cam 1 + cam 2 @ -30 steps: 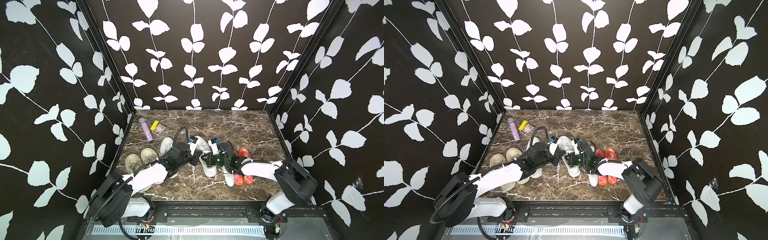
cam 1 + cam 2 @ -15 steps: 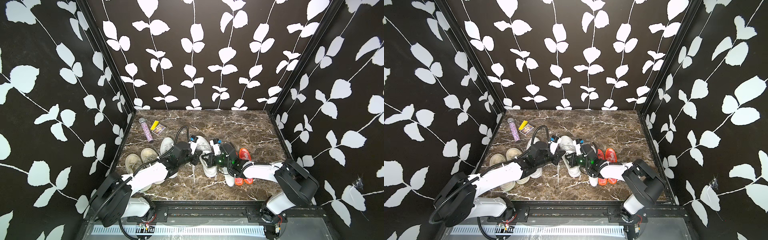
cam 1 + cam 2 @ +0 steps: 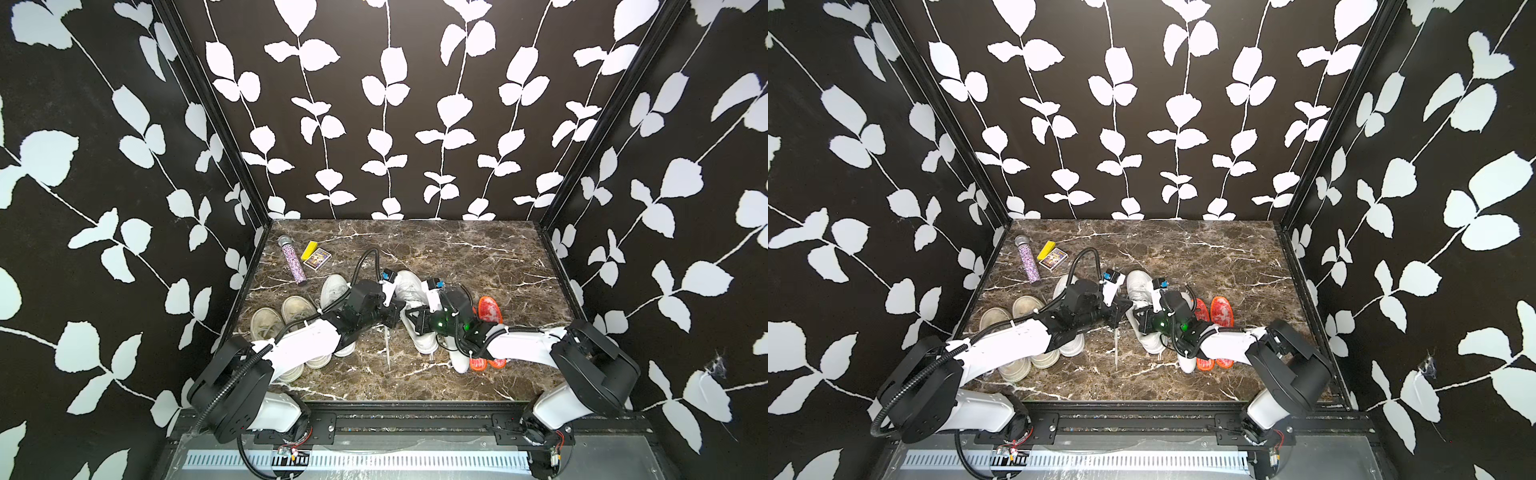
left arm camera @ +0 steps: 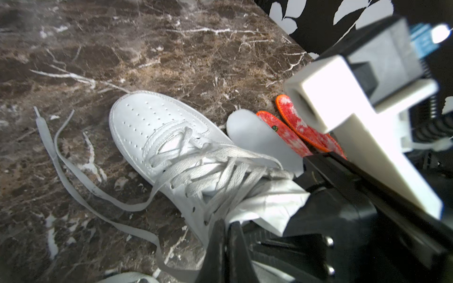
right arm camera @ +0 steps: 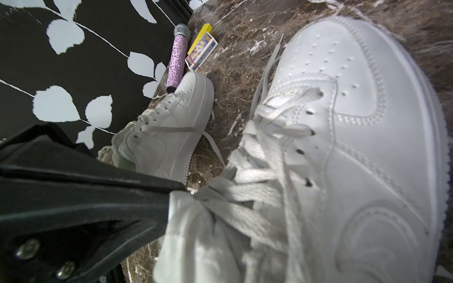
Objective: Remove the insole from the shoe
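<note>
The right gripper (image 5: 175,192) is clamped tight on the tongue (image 5: 196,232) of the white shoe (image 4: 157,127), which lies directly ahead of it. The left gripper (image 4: 225,245), its fingers pressed together, meets the shoe's lace flap from the opposite side; I cannot tell whether it pinches the flap. 1 white insole (image 4: 257,137) lies just beyond the shoe from the left gripper.

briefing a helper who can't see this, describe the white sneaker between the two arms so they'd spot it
On the marble table, find the middle, where the left claw and right claw meet. The white sneaker lies at their tips. Unlike the other white sneaker further left, it sits beside a flat white insole and two orange insoles.
</note>
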Robot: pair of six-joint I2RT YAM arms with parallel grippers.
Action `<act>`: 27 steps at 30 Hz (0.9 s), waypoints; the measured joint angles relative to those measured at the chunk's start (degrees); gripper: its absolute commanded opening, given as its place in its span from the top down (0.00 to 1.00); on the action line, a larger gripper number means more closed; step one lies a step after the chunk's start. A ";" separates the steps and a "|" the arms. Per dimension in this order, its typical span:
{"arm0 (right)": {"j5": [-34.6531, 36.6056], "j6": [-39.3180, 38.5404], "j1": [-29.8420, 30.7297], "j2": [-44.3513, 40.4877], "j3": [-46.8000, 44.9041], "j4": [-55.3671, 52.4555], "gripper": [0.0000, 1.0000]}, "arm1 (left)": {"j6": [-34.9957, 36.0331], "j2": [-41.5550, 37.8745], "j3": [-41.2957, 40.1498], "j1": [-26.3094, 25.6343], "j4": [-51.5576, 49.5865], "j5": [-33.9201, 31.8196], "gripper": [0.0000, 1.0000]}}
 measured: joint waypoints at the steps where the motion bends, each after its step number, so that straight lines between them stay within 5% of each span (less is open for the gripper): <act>1: 0.20 -0.04 0.00 0.00 -0.24 0.42 1.00 | -0.13 0.31 0.31 0.28 -0.20 0.50 1.00; 27: 5.11 1.88 1.36 -4.48 -4.02 5.33 1.00 | 0.70 0.74 5.92 0.70 -6.80 2.56 1.00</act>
